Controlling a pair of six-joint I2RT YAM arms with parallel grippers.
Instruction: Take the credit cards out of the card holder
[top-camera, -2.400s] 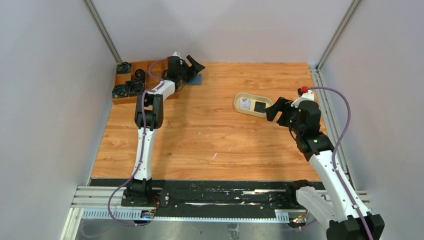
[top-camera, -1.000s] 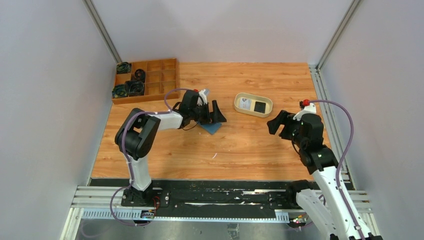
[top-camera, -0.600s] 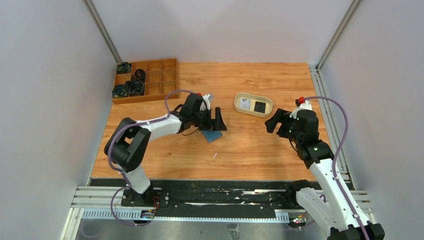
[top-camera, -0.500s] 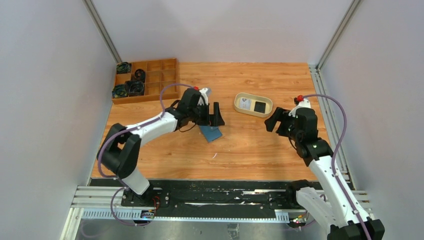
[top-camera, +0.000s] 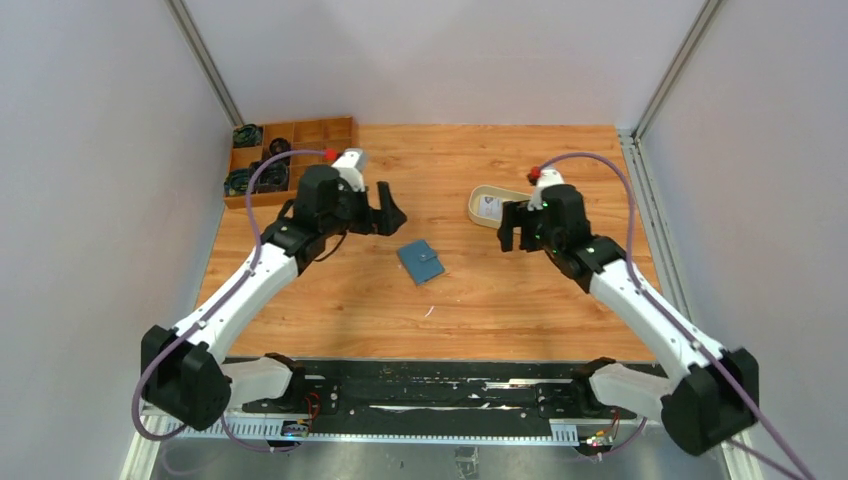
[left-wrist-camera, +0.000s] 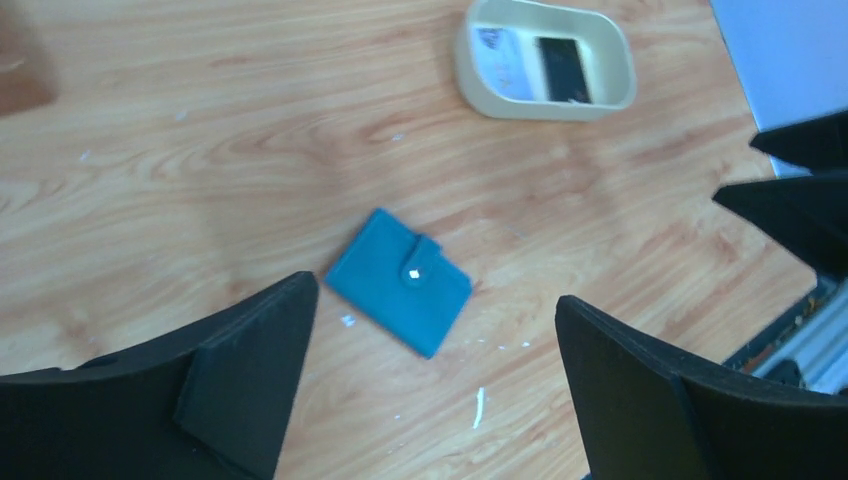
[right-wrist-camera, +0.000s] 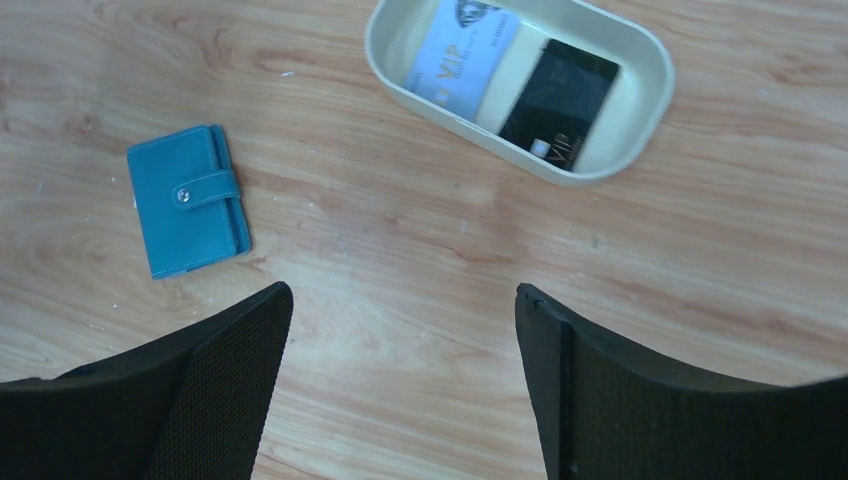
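The teal card holder (top-camera: 421, 262) lies flat and closed on the wooden table, its tab snapped, so its inside is hidden. It also shows as the card holder (left-wrist-camera: 400, 280) in the left wrist view and the card holder (right-wrist-camera: 188, 213) in the right wrist view. My left gripper (top-camera: 385, 212) hangs open and empty behind and to the left of it. My right gripper (top-camera: 515, 228) is open and empty too, to the holder's right, beside the cream tray (top-camera: 478, 205). A white card (right-wrist-camera: 460, 50) and a black card (right-wrist-camera: 558, 100) lie in the tray (right-wrist-camera: 640, 130).
A wooden compartment box (top-camera: 318, 135) with dark round parts stands at the back left corner. Grey walls close in the table on the left, back and right. The right arm covers part of the tray from above.
The left gripper brought the card holder from the back left to the table's middle, let it go and drew back and up. The right arm swung left toward the tray.
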